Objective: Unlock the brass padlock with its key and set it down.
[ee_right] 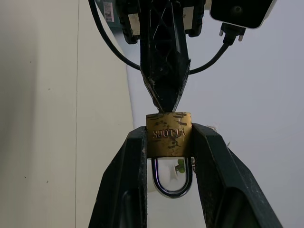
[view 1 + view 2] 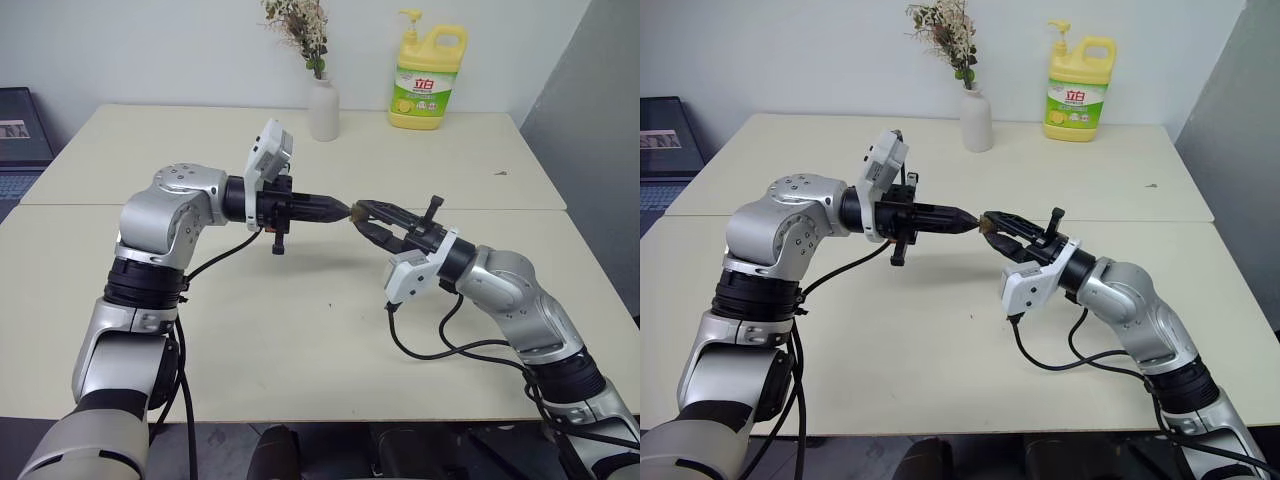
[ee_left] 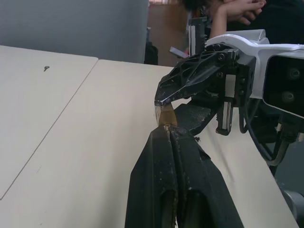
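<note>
The brass padlock (image 1: 168,135) hangs in the air above the middle of the table (image 2: 300,320), clamped by its sides between the fingers of my right gripper (image 1: 168,129). Its silver shackle (image 1: 172,183) points back toward that wrist and looks closed. My left gripper (image 2: 344,210) reaches in level from the left with its fingers pressed together, and its tips (image 3: 166,130) meet the lock's bottom face (image 3: 166,115). The key is hidden; I cannot tell whether it sits between those tips.
At the back of the table stand a white vase of dried flowers (image 2: 323,108) and a yellow detergent bottle (image 2: 428,80). A dark screen (image 2: 20,140) sits past the left edge. A person's hand (image 3: 240,9) shows beyond the table in the left wrist view.
</note>
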You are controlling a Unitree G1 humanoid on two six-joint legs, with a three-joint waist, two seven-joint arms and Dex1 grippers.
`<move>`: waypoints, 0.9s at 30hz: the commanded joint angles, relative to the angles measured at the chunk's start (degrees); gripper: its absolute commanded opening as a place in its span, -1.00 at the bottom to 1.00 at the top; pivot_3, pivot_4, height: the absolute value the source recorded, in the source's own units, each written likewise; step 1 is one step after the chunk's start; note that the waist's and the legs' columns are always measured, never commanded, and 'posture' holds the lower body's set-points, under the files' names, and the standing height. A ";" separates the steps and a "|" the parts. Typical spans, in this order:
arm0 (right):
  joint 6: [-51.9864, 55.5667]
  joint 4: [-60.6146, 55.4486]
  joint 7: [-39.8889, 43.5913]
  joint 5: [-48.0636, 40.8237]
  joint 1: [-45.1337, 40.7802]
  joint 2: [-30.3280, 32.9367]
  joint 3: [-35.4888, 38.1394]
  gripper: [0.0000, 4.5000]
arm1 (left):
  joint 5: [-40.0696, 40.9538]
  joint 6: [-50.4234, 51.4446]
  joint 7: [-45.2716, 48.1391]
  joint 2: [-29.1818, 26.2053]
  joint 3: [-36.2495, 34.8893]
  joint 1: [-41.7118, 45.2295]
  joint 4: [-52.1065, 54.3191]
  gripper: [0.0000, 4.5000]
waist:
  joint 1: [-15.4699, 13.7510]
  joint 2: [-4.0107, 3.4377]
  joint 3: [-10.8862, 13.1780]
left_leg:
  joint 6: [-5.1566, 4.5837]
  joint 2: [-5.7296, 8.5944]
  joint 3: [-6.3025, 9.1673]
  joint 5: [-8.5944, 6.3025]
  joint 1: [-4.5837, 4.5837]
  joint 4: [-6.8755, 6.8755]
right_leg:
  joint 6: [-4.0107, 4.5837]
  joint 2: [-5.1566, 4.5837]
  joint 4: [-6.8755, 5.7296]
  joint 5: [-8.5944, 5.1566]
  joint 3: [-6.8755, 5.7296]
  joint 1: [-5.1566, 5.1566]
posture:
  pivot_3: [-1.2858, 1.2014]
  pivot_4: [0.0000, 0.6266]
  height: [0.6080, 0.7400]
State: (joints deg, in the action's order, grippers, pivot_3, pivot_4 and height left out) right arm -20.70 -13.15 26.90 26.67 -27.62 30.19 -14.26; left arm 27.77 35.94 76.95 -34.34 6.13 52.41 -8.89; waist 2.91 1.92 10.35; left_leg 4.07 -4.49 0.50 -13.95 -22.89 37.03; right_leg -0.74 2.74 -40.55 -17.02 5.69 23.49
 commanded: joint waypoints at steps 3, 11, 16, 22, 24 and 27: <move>0.79 -2.37 0.44 -2.87 -0.53 -0.96 1.29 -0.59 | -0.12 -3.84 1.28 -0.68 -0.49 -0.53 2.72 -1.00 | -0.02 0.00 0.00 | 0.00 0.00 0.00 0.00 0.00 0.00 | 0.00 0.00 0.00 0.00 0.00 0.00 | 0.03 -0.52 1.00; 0.92 -2.35 0.75 -3.40 -0.47 -1.29 1.52 -0.59 | -3.07 -15.77 2.81 -0.50 -0.06 -2.23 3.64 -1.00 | -0.04 0.00 0.00 | 0.00 0.00 0.00 0.00 0.00 0.00 | 0.00 0.00 0.00 0.00 -0.01 0.00 | 0.03 -0.52 1.00; 1.07 -2.42 0.80 -3.59 -0.32 -1.37 1.62 -0.59 | -6.10 -23.94 4.15 -0.77 1.00 -3.46 4.15 -1.00 | -0.04 0.00 0.00 | 0.00 0.00 0.00 0.00 0.00 0.00 | 0.00 0.00 0.00 0.00 -0.01 0.00 | 0.03 -0.52 1.00; 0.98 -2.24 0.77 -3.78 -0.34 -1.51 1.67 -0.59 | -9.06 -32.24 4.88 -0.58 1.44 -3.81 2.81 -1.00 | -0.05 0.00 0.00 | 0.00 0.00 0.00 0.00 0.00 0.00 | 0.00 0.00 0.00 0.00 -0.01 0.00 | 0.03 -0.52 1.00; 0.97 -2.17 0.77 -3.82 -0.35 -1.54 1.69 -0.59 | -9.66 -34.02 4.77 -0.46 1.45 -3.80 2.42 -1.00 | -0.04 0.00 0.00 | 0.00 0.00 0.00 0.00 0.00 0.00 | 0.00 0.00 0.00 0.00 -0.01 0.00 | 0.03 -0.52 1.00; 1.01 -2.13 0.75 -3.81 -0.35 -1.66 1.61 -0.59 | -10.26 -35.62 4.73 -0.47 1.46 -3.76 1.67 -1.00 | -0.04 0.00 0.00 | 0.00 0.00 0.00 0.00 0.00 0.00 | 0.00 0.00 0.00 0.00 -0.01 0.00 | 0.03 -0.52 1.00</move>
State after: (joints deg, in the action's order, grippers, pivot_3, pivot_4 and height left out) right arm -19.84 -13.44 28.57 23.91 -27.30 28.84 -14.38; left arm 17.52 2.11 79.75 -35.05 6.49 48.80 -8.07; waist 2.87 1.92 10.35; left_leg 4.07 -4.49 0.50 -13.95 -22.89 37.03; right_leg -0.74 2.74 -40.55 -17.02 5.68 23.48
